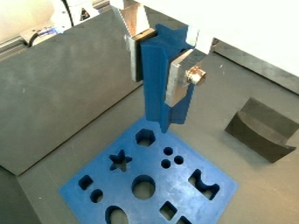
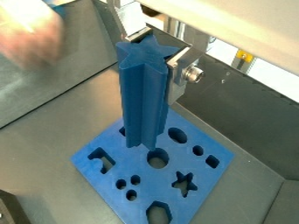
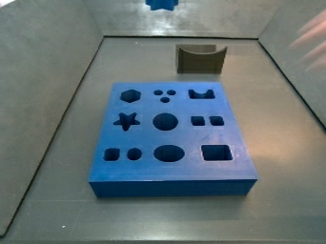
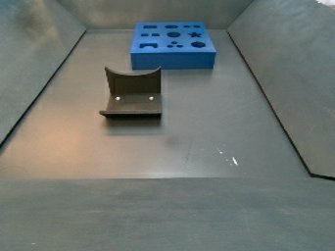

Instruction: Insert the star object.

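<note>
My gripper (image 1: 162,68) is shut on the star object (image 1: 160,83), a tall blue peg with a star-shaped top, held upright near its upper end. It shows in both wrist views (image 2: 145,92), with a silver finger (image 2: 176,66) on either side. The peg hangs above the flat blue board (image 1: 146,184), apart from it. The board's star hole (image 1: 118,160) is open in both wrist views (image 2: 184,181). In a side view only the peg's lower end (image 3: 162,4) shows at the upper edge, high behind the board (image 3: 173,167) and its star hole (image 3: 126,121).
A dark grey U-shaped block (image 3: 199,59) stands on the floor beyond the board, also in the other views (image 4: 133,93) (image 1: 263,129). Grey walls (image 3: 51,114) enclose the floor. A blurred pale shape (image 2: 30,39) shows outside the wall.
</note>
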You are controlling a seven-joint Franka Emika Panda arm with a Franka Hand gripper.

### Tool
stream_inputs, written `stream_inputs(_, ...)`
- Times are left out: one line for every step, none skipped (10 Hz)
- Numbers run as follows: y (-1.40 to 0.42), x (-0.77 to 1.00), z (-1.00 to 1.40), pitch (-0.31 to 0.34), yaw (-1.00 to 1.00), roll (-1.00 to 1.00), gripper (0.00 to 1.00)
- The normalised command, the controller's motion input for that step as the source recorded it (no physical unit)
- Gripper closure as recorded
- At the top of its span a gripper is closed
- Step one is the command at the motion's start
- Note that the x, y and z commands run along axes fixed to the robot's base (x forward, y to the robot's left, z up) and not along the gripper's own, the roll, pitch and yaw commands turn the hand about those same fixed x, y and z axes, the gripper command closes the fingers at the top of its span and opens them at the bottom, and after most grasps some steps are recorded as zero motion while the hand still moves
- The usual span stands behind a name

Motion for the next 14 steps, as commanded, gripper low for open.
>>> stream_inputs(0.0, 0.0, -0.31, -0.09, 0.0, 0.0, 1.0)
stream_inputs(-0.03, -0.03, -0.74, -0.114, 0.0, 0.1, 1.0)
stream_inputs(-0.16, -0.35, -1.0, -0.133, 0.0, 0.03, 1.0)
stream_inputs(-0.27, -0.36, -1.0, -0.091, -0.02, 0.0, 1.0)
stream_inputs(-0.27, -0.47, -1.0, -0.117, -0.13, 0.0, 1.0)
stream_inputs(-0.23, -0.51, -0.81, -0.219, -0.15, -0.01, 1.0)
stream_inputs(-0.15, -0.32, -0.74, -0.246, -0.12, -0.05, 1.0)
stream_inputs(-0.16, -0.32, -0.68, -0.269, -0.13, -0.01, 1.0)
stream_inputs(-0.18, -0.24, -0.69, -0.269, -0.11, 0.0, 1.0)
stream_inputs(-0.19, -0.15, -0.7, -0.246, -0.1, 0.0, 1.0)
stream_inputs(-0.22, -0.13, -0.67, -0.223, -0.1, 0.0, 1.0)
stream_inputs(-0.23, -0.08, -0.57, -0.147, -0.11, 0.05, 1.0)
stream_inputs(-0.26, -0.04, -0.53, -0.067, -0.1, 0.15, 1.0)
stream_inputs(-0.25, 0.0, -0.53, 0.0, -0.05, 0.21, 1.0)
